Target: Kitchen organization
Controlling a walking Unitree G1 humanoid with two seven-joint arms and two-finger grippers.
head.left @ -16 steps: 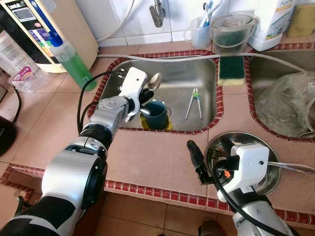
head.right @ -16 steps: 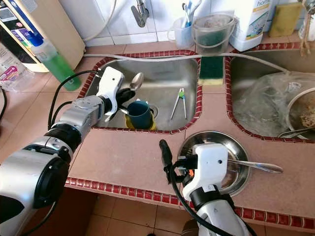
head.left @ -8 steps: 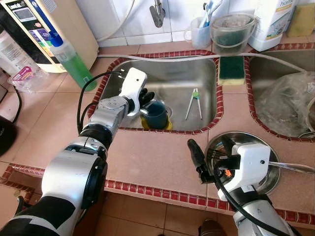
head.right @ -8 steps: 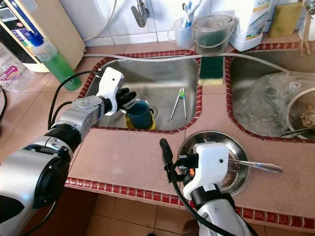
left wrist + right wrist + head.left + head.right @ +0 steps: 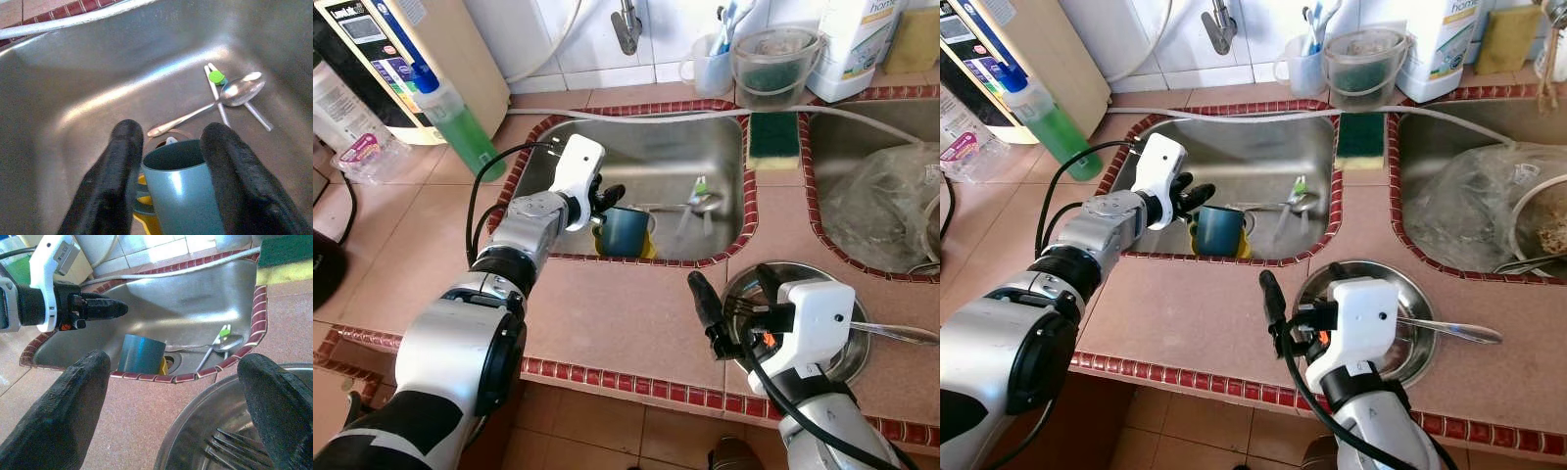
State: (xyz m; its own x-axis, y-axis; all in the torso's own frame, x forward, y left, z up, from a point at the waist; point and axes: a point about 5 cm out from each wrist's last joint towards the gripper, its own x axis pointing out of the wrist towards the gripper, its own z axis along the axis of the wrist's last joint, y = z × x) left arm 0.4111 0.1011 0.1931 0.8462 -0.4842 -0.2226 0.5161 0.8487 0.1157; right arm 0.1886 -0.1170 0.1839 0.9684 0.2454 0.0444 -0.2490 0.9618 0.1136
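A teal cup (image 5: 625,230) lies tipped over by the drain in the left sink (image 5: 548,137), on something yellow. My left gripper (image 5: 604,199) hovers at the cup's near-left rim, open; its two black fingers (image 5: 115,181) are above the cup (image 5: 183,186), not around it. A metal spoon (image 5: 690,206) lies on the sink floor across a pair of thin tongs with a green joint (image 5: 216,77). My right gripper (image 5: 736,299) is open over the counter at the left rim of a steel plate (image 5: 803,266) that holds forks (image 5: 234,443).
A green-and-yellow sponge (image 5: 773,137) sits on the divider between the sinks. A crumpled plastic bag (image 5: 876,206) fills the right sink. Behind are the tap (image 5: 626,24), a white hose (image 5: 636,113), a green soap bottle (image 5: 460,127) and a tub (image 5: 773,59).
The spoon that my left gripper held above the cup now lies on the sink floor across the tongs. The left fingers have opened. The right arm has barely moved.
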